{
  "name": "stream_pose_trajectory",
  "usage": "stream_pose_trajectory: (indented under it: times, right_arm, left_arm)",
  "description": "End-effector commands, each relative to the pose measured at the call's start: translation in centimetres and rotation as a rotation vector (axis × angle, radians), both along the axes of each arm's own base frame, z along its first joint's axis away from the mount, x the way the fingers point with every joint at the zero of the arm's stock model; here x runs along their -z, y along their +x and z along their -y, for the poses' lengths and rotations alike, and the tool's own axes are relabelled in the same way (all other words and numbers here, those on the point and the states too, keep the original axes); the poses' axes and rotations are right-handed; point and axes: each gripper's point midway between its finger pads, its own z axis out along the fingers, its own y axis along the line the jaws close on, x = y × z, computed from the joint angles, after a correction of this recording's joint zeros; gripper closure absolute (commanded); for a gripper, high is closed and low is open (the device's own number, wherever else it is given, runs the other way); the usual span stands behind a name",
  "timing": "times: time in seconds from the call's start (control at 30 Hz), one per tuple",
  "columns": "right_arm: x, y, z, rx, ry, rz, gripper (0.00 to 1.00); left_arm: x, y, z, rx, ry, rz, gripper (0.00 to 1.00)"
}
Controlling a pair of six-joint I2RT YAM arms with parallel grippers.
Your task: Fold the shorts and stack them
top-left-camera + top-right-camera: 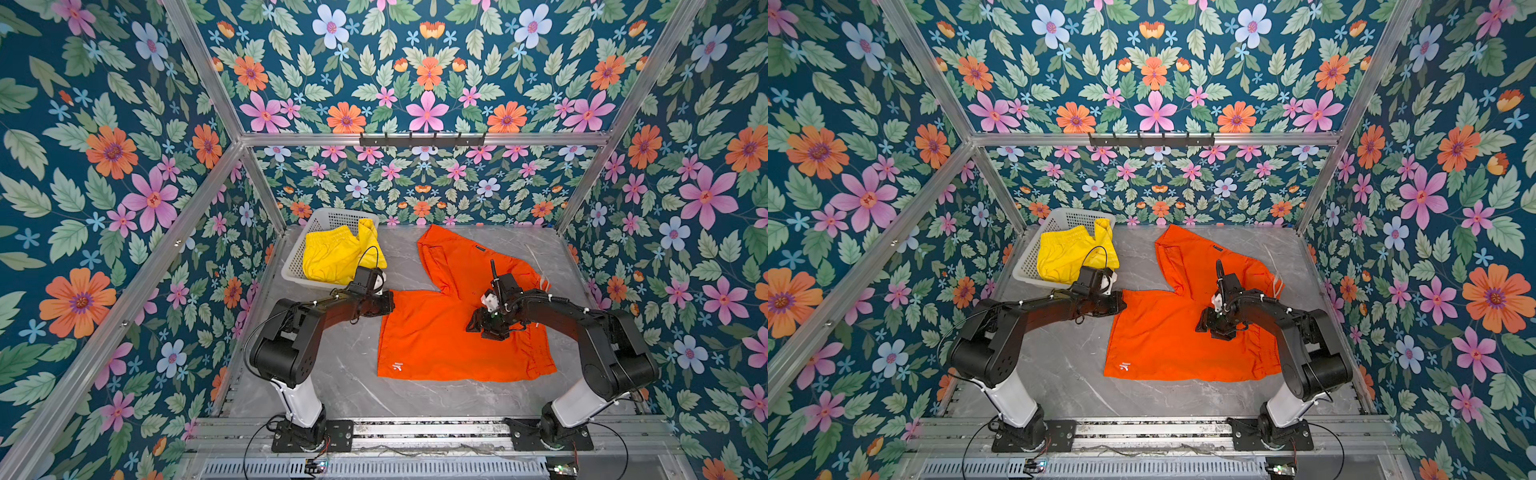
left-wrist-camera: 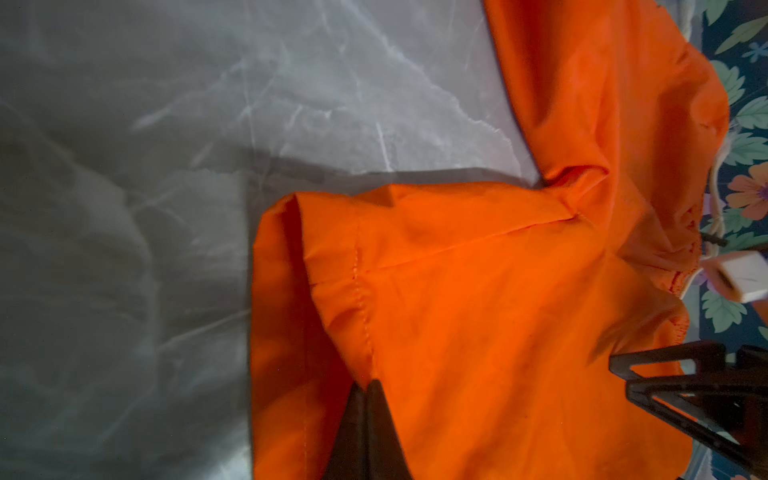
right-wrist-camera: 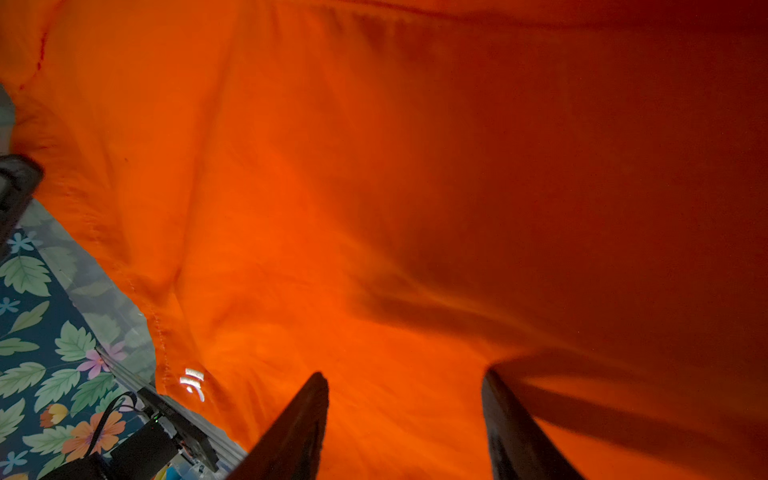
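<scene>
Orange garment: the thin-fabric orange shorts (image 1: 449, 336) lie spread on the grey marble-pattern table (image 1: 332, 382). One leg lies flat toward the front with its small white logo (image 1: 397, 366) facing up, and the other angles toward the back wall. No fold is made yet.
Yellow garment: the crumpled bright yellow shorts (image 1: 332, 257) sit in the white perforated plastic basket (image 1: 296, 249) at the back left, with one part draped over its rim.
Left pincer: the left pincer (image 2: 365, 388) is clamped on the stitched hem at the flat leg's corner nearest the basket, and the cloth gathers into its tips. I judge this a brief hold for tugging that corner slightly toward the back.
Right pincer: the right pincer (image 3: 403, 376) has its jaws apart, low over the middle of the orange cloth, with nothing between them. Contact with the cloth cannot be confirmed. It is probably placed to pin the fold line.
Stage: first fold of the first pair, by my judgement. Stacking has not begun.
Risk: the thin cloth may slip from the pinch, or the whole garment may drag.
</scene>
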Motion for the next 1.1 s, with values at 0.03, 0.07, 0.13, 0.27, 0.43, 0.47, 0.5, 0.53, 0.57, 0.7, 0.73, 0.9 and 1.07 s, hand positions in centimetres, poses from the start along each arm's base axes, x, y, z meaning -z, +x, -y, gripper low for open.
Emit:
stream_pose_trajectory:
  times: [0.03, 0.07, 0.13, 0.27, 0.43, 0.47, 0.5, 0.53, 0.57, 0.7, 0.73, 0.9, 1.07]
  right_arm:
    - [1.1, -1.2, 1.2, 0.019, -0.066, -0.048, 0.4]
    - [1.2, -1.3, 1.2, 0.015, -0.066, -0.049, 0.4]
    - [1.2, -1.3, 1.1, 0.013, -0.058, -0.047, 0.4]
    - [1.0, -1.1, 0.9, 0.009, -0.049, -0.037, 0.4]
    - [-0.2, -0.3, 0.2, 0.007, -0.004, 0.006, 0.39]
    - [-0.6, 0.0, -0.1, 0.001, 0.007, 0.021, 0.39]
    - [-1.2, 0.4, -0.3, -0.003, 0.022, 0.044, 0.39]
    - [-1.7, 0.7, -0.5, -0.008, 0.029, 0.063, 0.39]
    - [-2.1, 0.9, -0.5, -0.009, 0.031, 0.075, 0.39]
    - [-4.7, 1.7, -0.8, -0.025, 0.047, 0.135, 0.39]
    - [-5.4, 1.9, -0.9, -0.028, 0.052, 0.15, 0.39]
    - [-8.7, 3.4, -1.4, -0.031, 0.067, 0.242, 0.39]
    - [-8.2, 4.1, -2.9, -0.045, 0.09, 0.236, 0.39]
  left_arm:
    - [-2.3, 1.7, -1.5, -0.059, 0.031, 0.104, 0.97]
    - [-2.5, 1.9, -1.8, -0.07, 0.037, 0.117, 0.97]
    - [-2.5, 2.4, -2.4, -0.084, 0.05, 0.129, 0.97]
    - [-0.9, 3.1, -3.3, -0.098, 0.076, 0.102, 0.96]
    - [1.3, 3.8, -3.1, -0.085, 0.095, 0.07, 0.92]
    - [1.6, 3.9, -3.1, -0.086, 0.095, 0.066, 0.9]
    - [1.8, 4.0, -2.9, -0.084, 0.093, 0.061, 0.87]
    - [1.9, 4.1, -2.8, -0.078, 0.088, 0.059, 0.83]
    - [1.8, 4.1, -2.7, -0.078, 0.085, 0.059, 0.79]
    - [-0.4, 4.0, -2.8, -0.087, 0.071, 0.084, 0.62]
    - [-1.3, 3.9, -2.8, -0.091, 0.068, 0.097, 0.6]
    - [-7.3, 4.0, -2.1, -0.096, 0.029, 0.214, 0.59]
    - [-8.2, 3.6, 2.1, 0.002, -0.01, 0.23, 0.6]
